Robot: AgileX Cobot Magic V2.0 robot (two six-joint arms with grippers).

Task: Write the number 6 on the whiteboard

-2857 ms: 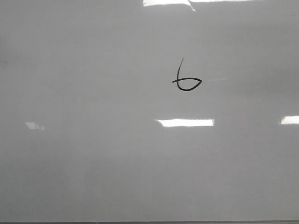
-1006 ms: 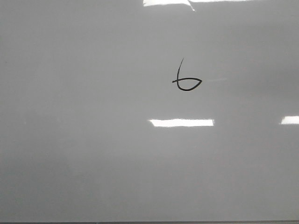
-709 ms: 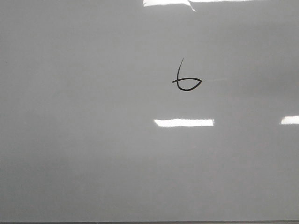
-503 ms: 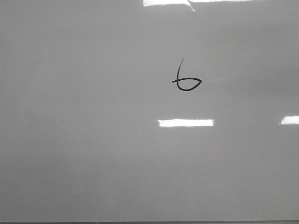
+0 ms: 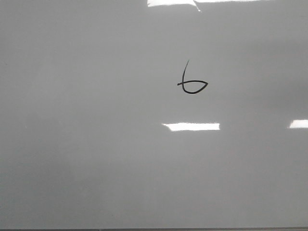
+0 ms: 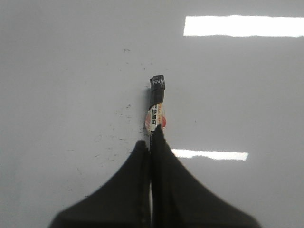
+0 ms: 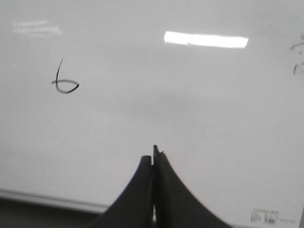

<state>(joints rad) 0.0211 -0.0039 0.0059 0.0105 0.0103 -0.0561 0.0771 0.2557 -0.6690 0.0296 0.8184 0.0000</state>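
Surface: the whiteboard (image 5: 96, 159) fills the front view, glossy grey-white, with a thin dark edge along its near side.
Left fingers (image 6: 151, 135): clenched on a marker (image 6: 156, 107), whose black-capped end sticks out past the tips over the whiteboard (image 6: 71, 71); a printed label wraps the marker's barrel.
Right fingers (image 7: 154, 154): pressed together with nothing visible between them, over the whiteboard (image 7: 213, 118); the number 6 (image 7: 64, 80) lies well apart from them.
Change from earlier: in the front view the number 6 (image 5: 191, 79) sits just where it did in every earlier frame, same shape and same place. Only the reflections differ: the bright bar (image 5: 191, 126) just nearer than the figure has a slightly different left end, and the faint patch seen far left of the figure at the start is gone.
Number 6, place: right of the whiteboard's middle and toward its far side, between the far-edge reflection (image 5: 171, 3) and the bright bar.
Number 6, look: thin black line, a curved upright stroke running down into a pointed, leaf-shaped loop whose tip points right; a short tail pokes out left where stroke and loop meet.
Other marks: faint dark specks on the whiteboard around the marker (image 6: 114, 137).
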